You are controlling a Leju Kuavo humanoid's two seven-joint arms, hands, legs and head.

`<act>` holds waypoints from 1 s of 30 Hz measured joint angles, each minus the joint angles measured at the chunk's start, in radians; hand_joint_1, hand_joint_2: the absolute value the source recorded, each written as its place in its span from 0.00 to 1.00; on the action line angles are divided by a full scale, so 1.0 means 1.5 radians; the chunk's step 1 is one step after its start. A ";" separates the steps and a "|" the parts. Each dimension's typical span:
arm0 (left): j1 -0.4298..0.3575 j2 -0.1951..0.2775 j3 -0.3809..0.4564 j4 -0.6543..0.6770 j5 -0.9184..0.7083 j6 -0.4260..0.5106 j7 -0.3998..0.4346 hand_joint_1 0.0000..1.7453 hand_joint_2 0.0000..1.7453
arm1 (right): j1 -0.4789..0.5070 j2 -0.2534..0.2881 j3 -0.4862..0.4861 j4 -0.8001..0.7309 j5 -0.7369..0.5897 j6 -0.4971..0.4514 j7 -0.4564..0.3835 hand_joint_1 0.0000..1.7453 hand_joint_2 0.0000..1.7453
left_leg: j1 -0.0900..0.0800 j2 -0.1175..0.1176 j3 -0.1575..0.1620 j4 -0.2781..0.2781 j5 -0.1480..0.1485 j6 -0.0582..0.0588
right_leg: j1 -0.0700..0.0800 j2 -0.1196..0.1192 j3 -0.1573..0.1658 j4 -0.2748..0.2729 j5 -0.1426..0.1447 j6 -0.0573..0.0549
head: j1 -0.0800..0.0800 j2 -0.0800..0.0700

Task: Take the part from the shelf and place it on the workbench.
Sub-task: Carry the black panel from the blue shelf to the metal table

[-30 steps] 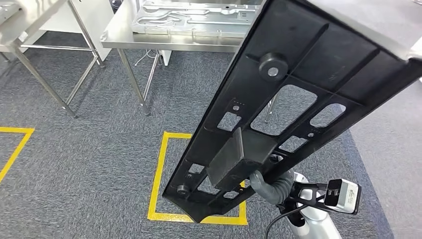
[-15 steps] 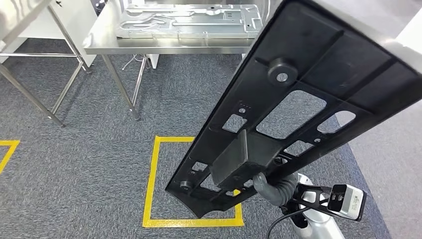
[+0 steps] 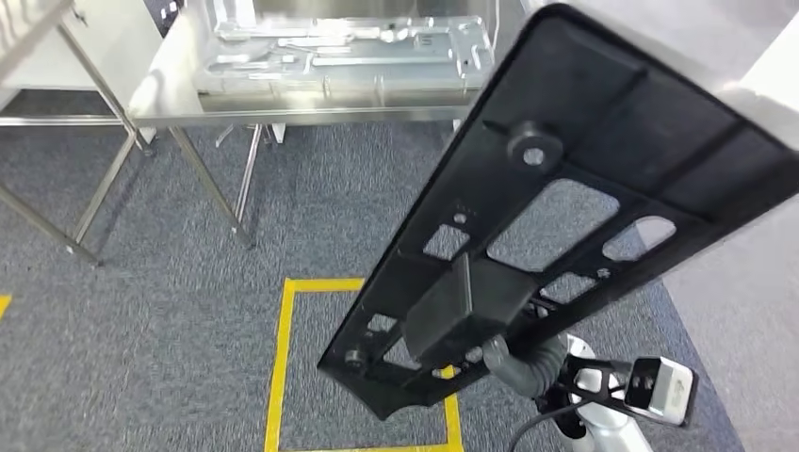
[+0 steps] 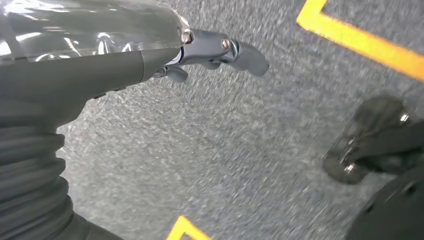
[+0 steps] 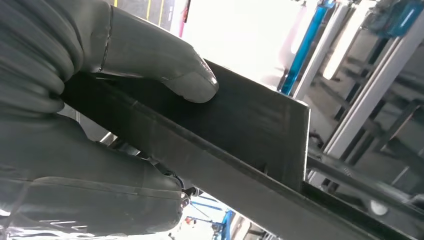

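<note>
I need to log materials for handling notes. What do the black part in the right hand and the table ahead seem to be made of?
The black part looks like moulded plastic: matte, with ribs, a boss and cut-out windows. The table looks like stainless steel: bright, reflective top on thin shiny legs. The right hand grips the part.

The part [image 3: 575, 217] is slanting across the right side, its low end in the right hand [image 3: 528, 363] (above the floor marking [image 3: 283, 358]). The workbench [image 3: 170, 94] is standing behind, carrying a tray [image 3: 349, 47].

part [image 3: 603, 141]: matt black plastic | workbench [image 3: 170, 89]: shiny brushed metal | floor [image 3: 141, 311]: rough grey carpet
</note>
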 joint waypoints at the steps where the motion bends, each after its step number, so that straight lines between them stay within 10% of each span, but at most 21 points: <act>1: -0.001 0.001 0.000 0.000 0.000 0.001 0.000 0.00 1.00 | 0.000 -0.001 0.000 -0.001 -0.001 -0.001 -0.001 1.00 1.00 | 0.001 0.000 0.009 -0.007 -0.004 0.004 | -0.001 -0.001 -0.009 0.021 0.013 0.004 | 0.000 0.000; 4: -0.001 0.001 0.000 0.000 -0.001 0.004 0.001 0.00 1.00 | 0.000 -0.003 -0.001 -0.001 0.000 -0.006 -0.003 1.00 1.00 | 0.006 -0.001 0.047 -0.032 -0.018 0.013 | -0.002 -0.005 -0.085 0.139 0.031 0.010 | 0.000 0.000; 8: -0.001 -0.001 0.000 0.000 -0.001 0.007 0.001 0.00 1.00 | 0.004 -0.004 -0.001 0.000 0.003 -0.009 -0.005 1.00 1.00 | 0.006 -0.004 0.091 -0.039 -0.047 0.014 | -0.003 -0.007 -0.166 0.173 -0.039 0.018 | 0.000 0.000; 13: -0.003 -0.001 0.000 0.000 -0.001 0.008 0.000 0.00 1.00 | 0.005 -0.005 -0.002 0.001 0.005 -0.008 -0.006 1.00 1.00 | 0.004 -0.005 0.134 -0.037 -0.085 0.000 | 0.001 -0.016 -0.159 0.022 0.118 0.003 | 0.001 0.000; 15: -0.004 -0.001 0.000 0.000 -0.001 0.008 0.000 0.00 1.00 | 0.004 -0.006 -0.002 0.001 0.005 -0.008 -0.006 1.00 1.00 | 0.004 -0.005 0.139 -0.035 -0.087 -0.008 | 0.004 -0.014 -0.155 0.015 0.122 -0.008 | 0.001 0.000; 18: -0.007 0.000 0.000 0.000 -0.001 0.008 -0.002 0.00 1.00 | 0.003 -0.007 -0.002 -0.001 0.004 -0.008 -0.007 1.00 1.00 | 0.007 -0.003 0.122 0.014 -0.096 -0.014 | 0.003 -0.012 -0.135 0.006 0.116 -0.022 | 0.001 0.000; 22: -0.007 0.000 0.000 0.000 -0.001 0.008 -0.004 0.00 1.00 | 0.004 -0.007 -0.002 0.000 0.004 -0.008 -0.007 1.00 1.00 | 0.008 -0.003 0.024 0.156 -0.156 -0.020 | 0.004 -0.011 -0.115 0.004 0.098 -0.029 | 0.001 0.000; 24: -0.005 0.000 0.000 0.000 -0.002 0.007 -0.004 0.00 1.00 | 0.004 -0.007 -0.002 0.000 0.004 -0.008 -0.006 1.00 1.00 | 0.008 -0.003 0.010 0.137 -0.140 -0.020 | 0.005 -0.008 -0.100 0.004 0.087 -0.028 | 0.001 0.000; 28: -0.003 0.001 0.001 0.000 -0.001 0.007 -0.005 0.00 1.00 | 0.004 -0.007 -0.002 0.000 0.003 -0.008 -0.006 1.00 1.00 | 0.003 -0.004 0.041 -0.006 -0.034 -0.005 | 0.007 -0.006 -0.074 0.005 0.063 -0.019 | 0.001 0.000; 30: -0.002 0.001 0.001 0.000 -0.001 0.007 -0.005 0.00 1.00 | 0.004 -0.007 -0.002 -0.001 0.003 -0.008 -0.006 1.00 1.00 | 0.001 -0.005 0.047 -0.018 -0.033 0.002 | 0.008 -0.004 -0.070 0.009 0.059 -0.010 | 0.001 0.000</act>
